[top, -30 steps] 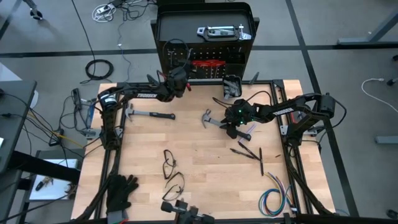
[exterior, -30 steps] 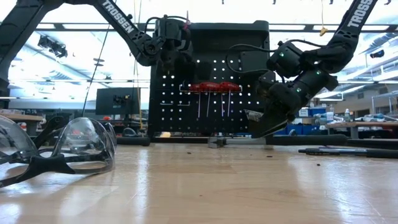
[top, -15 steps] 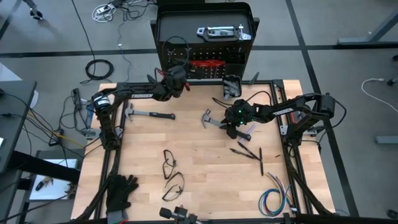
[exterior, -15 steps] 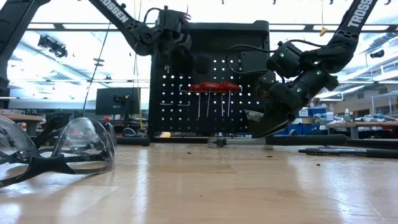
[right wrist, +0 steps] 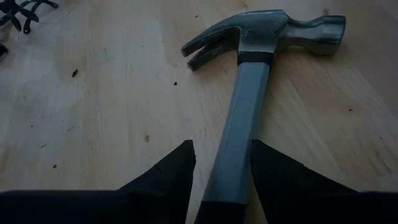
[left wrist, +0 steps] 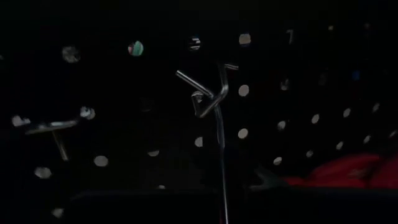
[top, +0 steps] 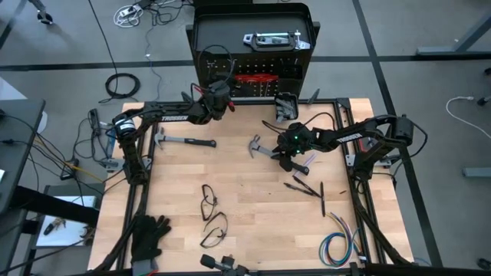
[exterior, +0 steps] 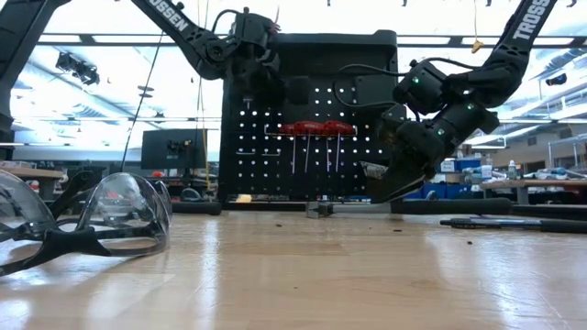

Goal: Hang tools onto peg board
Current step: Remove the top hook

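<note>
My wooden table carries one hammer between my right gripper fingers, another hammer below my left gripper, safety glasses and black gloves nearer me.

A robotics lab or workshop: a wooden tabletop on a metal frame stands on grey floor with loose cables at upper left, while monitors and cluttered benches fill the bright background.
</note>
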Action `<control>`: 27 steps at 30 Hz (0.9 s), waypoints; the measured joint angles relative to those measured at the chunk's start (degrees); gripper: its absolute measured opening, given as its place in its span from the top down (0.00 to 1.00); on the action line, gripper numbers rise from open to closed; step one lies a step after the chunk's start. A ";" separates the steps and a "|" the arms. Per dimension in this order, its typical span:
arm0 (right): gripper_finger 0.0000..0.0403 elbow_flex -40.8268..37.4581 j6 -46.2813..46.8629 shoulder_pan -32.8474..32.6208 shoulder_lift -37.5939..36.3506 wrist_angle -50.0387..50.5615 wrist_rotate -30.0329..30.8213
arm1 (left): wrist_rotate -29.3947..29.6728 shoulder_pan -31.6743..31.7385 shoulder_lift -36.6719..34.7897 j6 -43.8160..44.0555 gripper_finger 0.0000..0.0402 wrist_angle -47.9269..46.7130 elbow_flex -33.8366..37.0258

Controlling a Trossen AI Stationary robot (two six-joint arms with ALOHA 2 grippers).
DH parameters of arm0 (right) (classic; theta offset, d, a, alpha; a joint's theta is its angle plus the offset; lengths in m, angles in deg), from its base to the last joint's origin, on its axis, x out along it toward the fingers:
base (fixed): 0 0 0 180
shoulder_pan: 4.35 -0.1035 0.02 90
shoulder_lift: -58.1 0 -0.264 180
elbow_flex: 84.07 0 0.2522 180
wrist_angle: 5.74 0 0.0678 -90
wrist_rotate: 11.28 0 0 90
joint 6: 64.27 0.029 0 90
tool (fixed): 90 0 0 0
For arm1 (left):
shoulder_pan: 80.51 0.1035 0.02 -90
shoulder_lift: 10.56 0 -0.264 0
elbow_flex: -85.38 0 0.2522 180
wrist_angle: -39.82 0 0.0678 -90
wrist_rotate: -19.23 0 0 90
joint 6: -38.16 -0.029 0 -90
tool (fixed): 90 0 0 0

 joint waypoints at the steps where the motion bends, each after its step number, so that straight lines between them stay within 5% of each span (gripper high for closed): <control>1: 0.59 0.00 0.00 0.00 0.00 0.00 -0.01 | -0.24 0.11 0.06 1.47 1.00 0.44 0.03; 10: 0.59 0.00 0.02 0.00 0.00 -0.23 -0.11 | -2.11 1.82 1.86 14.72 1.00 4.26 0.11; 27: 0.59 0.00 0.66 -0.02 0.00 -0.79 -0.27 | 2.81 3.09 4.00 10.27 1.00 15.31 0.22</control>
